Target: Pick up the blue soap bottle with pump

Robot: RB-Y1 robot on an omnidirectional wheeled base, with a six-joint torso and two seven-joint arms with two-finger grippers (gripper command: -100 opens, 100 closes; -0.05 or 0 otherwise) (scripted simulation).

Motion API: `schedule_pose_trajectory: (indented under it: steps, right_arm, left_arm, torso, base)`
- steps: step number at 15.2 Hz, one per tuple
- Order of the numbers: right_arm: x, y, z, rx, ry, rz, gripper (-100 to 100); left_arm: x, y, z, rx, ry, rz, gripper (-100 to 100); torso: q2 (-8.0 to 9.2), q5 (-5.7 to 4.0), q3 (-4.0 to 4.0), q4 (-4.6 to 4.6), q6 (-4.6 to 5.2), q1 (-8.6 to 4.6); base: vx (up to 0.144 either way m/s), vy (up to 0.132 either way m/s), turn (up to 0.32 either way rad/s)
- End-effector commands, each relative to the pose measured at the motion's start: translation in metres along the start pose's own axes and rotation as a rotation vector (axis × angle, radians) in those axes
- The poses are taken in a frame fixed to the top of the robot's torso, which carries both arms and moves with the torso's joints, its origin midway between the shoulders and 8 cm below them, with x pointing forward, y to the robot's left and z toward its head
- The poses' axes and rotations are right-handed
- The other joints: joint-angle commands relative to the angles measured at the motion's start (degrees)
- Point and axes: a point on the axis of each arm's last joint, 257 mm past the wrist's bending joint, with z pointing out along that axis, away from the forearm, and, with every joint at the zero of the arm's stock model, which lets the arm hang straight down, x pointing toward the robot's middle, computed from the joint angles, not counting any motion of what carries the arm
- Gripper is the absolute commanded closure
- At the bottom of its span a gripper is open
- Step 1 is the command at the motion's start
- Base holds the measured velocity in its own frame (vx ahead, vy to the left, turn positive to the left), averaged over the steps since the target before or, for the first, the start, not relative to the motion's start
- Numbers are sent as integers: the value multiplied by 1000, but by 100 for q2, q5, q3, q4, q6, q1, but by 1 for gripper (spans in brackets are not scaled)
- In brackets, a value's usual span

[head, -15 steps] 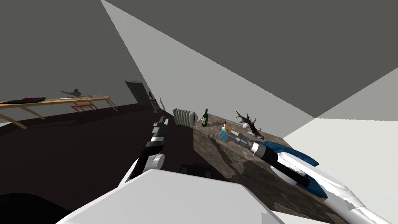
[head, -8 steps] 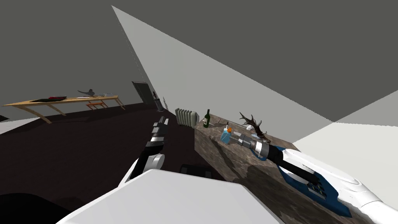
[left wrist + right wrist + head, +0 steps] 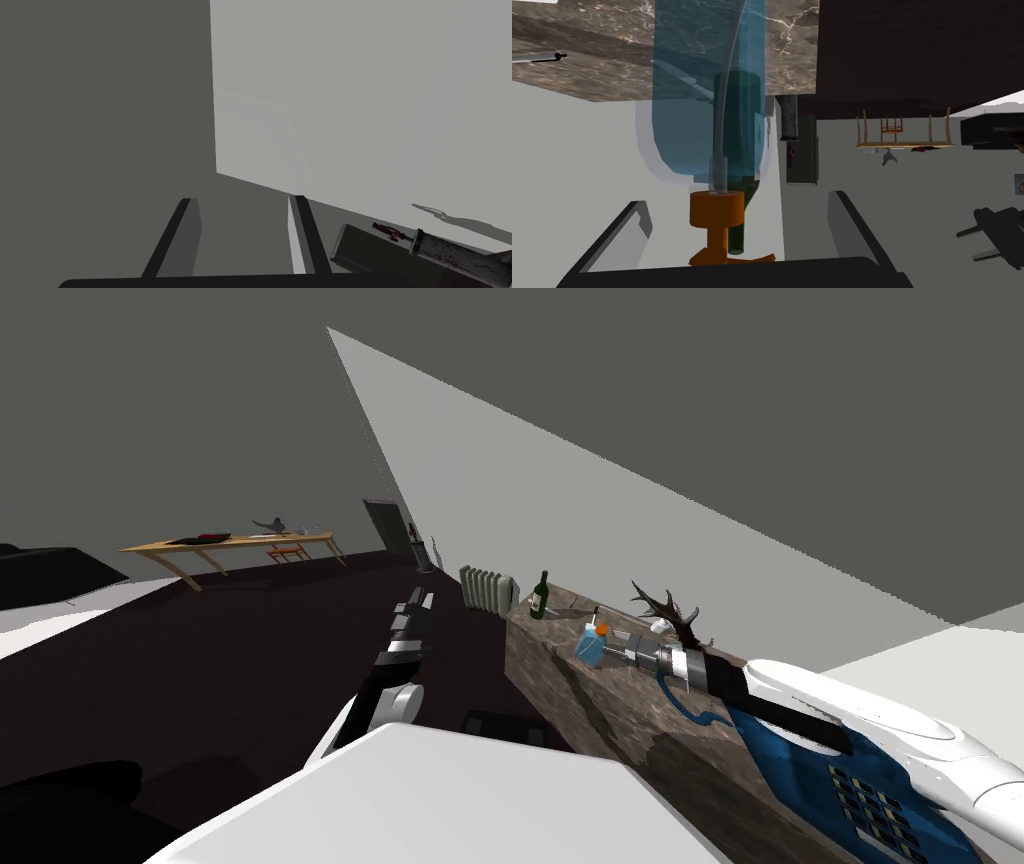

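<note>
Straddling pump [image 3: 717,207] with right gripper [image 3: 737,200] spread wide: push deeper onto bottle [image 3: 682,100] body, centre, then close gently, leaving left gripper [image 3: 242,220] parted.

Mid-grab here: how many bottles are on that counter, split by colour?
blue soap bottle, orange pump: 1
dark green bottle: 1
Total: 2 bottles, both standing on the marbled counter
</note>
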Motion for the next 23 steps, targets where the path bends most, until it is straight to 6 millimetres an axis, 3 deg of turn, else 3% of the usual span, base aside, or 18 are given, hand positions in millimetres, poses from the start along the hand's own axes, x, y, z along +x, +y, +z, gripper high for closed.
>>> schedule_pose_trajectory:
  steps: [1, 10, 19, 20, 21, 23]
  right_arm:
    - [2, -4, -4, -1, 30, -20, -100]
    - [40, -29, -44, -20, 285, -132, -100]
    - [74, -37, -87, -62, 497, -176, -100]
    - [69, -38, -81, -54, 469, -176, -100]
    - [82, -37, -83, -49, 472, -167, -100]
    - [87, -37, -83, -46, 472, -163, -100]
  left_arm:
    - [0, 0, 0, 0, 0, 0, 0]
    - [0, 0, 0, 0, 0, 0, 0]
    - [0, 0, 0, 0, 0, 0, 0]
    - [0, 0, 0, 0, 0, 0, 0]
    - [0, 0, 0, 0, 0, 0, 0]
    - [0, 0, 0, 0, 0, 0, 0]
  torso:
    - [0, 0, 0, 0, 0, 0]
    - [4, 3, 2, 1, 0, 15]
    - [4, 4, 2, 1, -1, 21]
    - [4, 4, 2, 1, 0, 21]
    - [6, 2, 4, 2, 3, 15]
    - [1, -2, 0, -1, 0, 11]
  base:
    - [10, 3, 45]
    - [9, 25, 132]
    - [9, 44, 138]
    - [7, 23, 52]
    - [20, 21, 77]
    - [30, 22, 87]
